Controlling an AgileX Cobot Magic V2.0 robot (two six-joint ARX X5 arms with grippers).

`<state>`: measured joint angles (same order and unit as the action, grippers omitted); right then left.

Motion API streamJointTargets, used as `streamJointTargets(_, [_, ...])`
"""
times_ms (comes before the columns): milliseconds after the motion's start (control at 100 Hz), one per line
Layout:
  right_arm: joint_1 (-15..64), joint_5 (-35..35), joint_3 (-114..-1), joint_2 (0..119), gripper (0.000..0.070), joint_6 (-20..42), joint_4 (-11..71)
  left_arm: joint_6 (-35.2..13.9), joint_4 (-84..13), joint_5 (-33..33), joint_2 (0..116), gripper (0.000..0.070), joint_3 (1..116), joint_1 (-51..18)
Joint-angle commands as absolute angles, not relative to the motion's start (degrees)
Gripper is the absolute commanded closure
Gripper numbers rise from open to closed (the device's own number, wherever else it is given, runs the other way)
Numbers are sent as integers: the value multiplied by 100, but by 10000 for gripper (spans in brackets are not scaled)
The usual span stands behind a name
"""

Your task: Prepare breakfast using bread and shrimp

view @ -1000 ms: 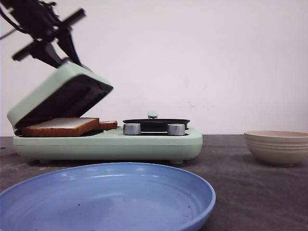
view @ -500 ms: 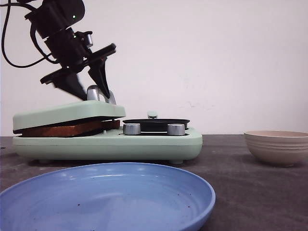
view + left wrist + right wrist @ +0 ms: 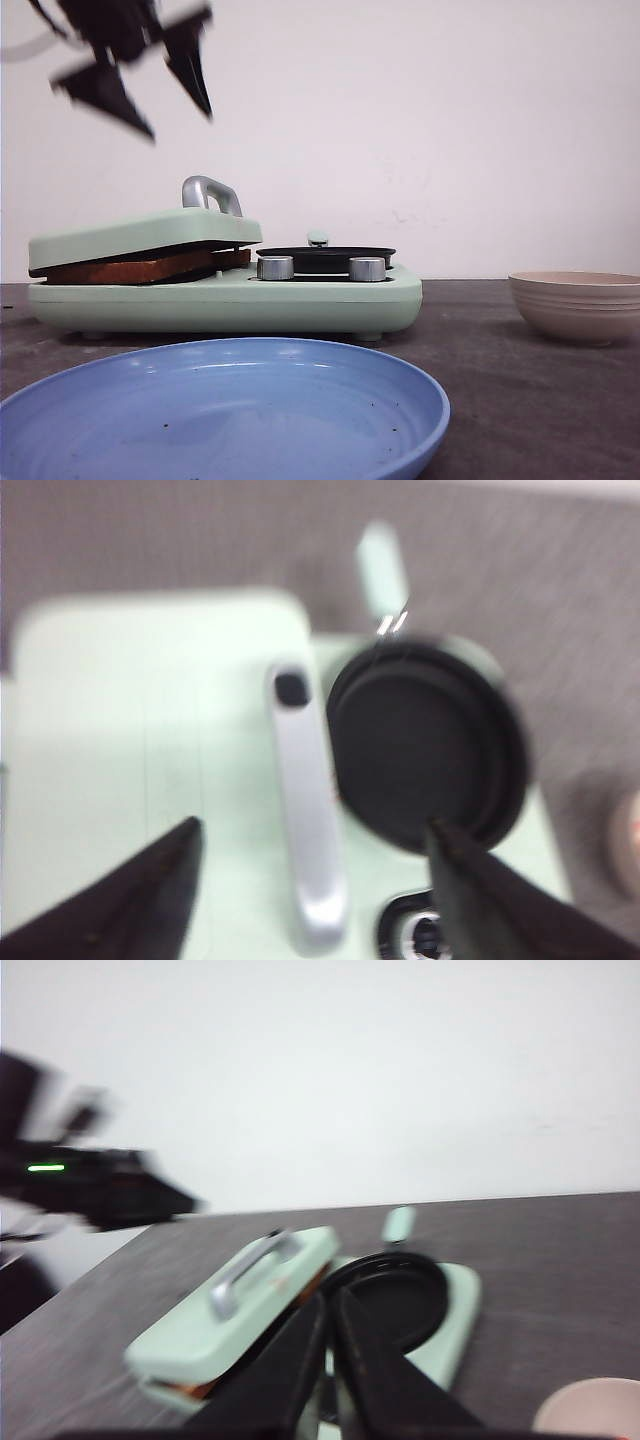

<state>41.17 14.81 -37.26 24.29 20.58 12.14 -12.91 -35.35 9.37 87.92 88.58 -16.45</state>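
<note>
Ahead, dark table [image 3: 500, 400] under a plain white wall [image 3: 450, 120].

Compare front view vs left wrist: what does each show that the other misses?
Front only: the large blue plastic plate, the beige ribbed bowl, and the toasted bread slices clamped under the lid. Left wrist only: the top of the black round pan, seen from above. Both: the mint-green sandwich maker, its silver lid handle and the open left gripper, raised above it and empty.
</note>
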Motion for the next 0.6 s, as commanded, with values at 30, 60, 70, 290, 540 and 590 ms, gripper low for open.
streamJointTargets(30, [3922,1726,-3833,2467,696,2305,1164,-1203,-3514,856,8368,510,8995,-1745])
streamJointTargets(60, [3813,1758,-3859,2488,696,2333,1164,-1146,-3511,858,8176,532,8995,-1774])
streamJointTargets(70, [3776,1767,-3872,2504,697,2342,1170,-1125,-3509,856,8112,538,8995,-1782])
streamJointTargets(290, [2519,1243,-4812,3345,697,2128,1758,-495,-3647,856,6667,700,8995,-1844])
streamJointTargets(540, [781,-1253,-6289,5518,697,1944,2314,-239,-4471,427,5682,700,8995,-1839])
streamJointTargets(590, [515,-1682,-6499,5979,696,1946,2436,-224,-4652,427,5572,700,8993,-1841])
